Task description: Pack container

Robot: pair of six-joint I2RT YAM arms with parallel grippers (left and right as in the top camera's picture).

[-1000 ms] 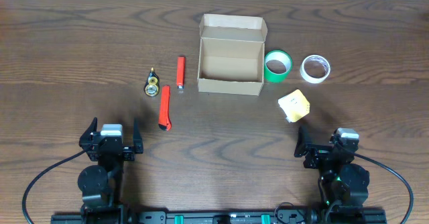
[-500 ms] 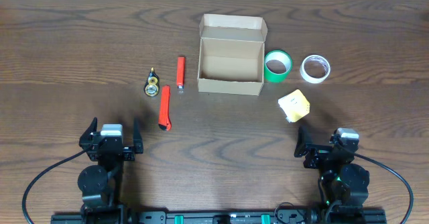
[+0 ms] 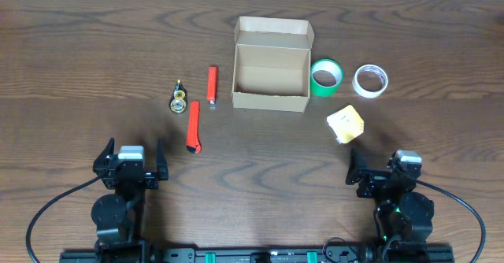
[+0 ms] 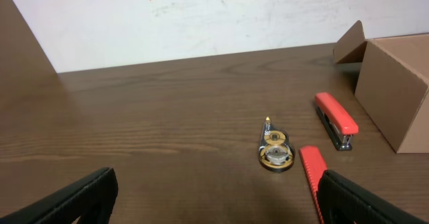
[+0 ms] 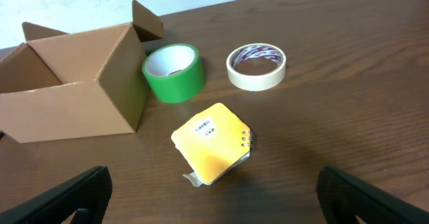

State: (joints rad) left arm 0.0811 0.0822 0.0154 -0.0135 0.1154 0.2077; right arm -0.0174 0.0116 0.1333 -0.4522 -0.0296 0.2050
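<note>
The tan cardboard container (image 3: 271,64) stands open at the table's far middle, its flap lid folded back; it shows in the left wrist view (image 4: 395,90) and the right wrist view (image 5: 74,80). Left of it lie a red stapler (image 3: 212,85), a red box cutter (image 3: 194,126) and a correction tape dispenser (image 3: 179,99). Right of it lie a green tape roll (image 3: 326,76), a white tape roll (image 3: 370,80) and a yellow notepad (image 3: 345,124). My left gripper (image 3: 130,164) and right gripper (image 3: 383,171) are open and empty near the front edge.
The stapler (image 4: 335,119), box cutter (image 4: 312,177) and dispenser (image 4: 275,149) lie ahead of my left gripper (image 4: 214,200). The notepad (image 5: 212,142), green roll (image 5: 173,72) and white roll (image 5: 257,66) lie ahead of my right gripper (image 5: 214,197).
</note>
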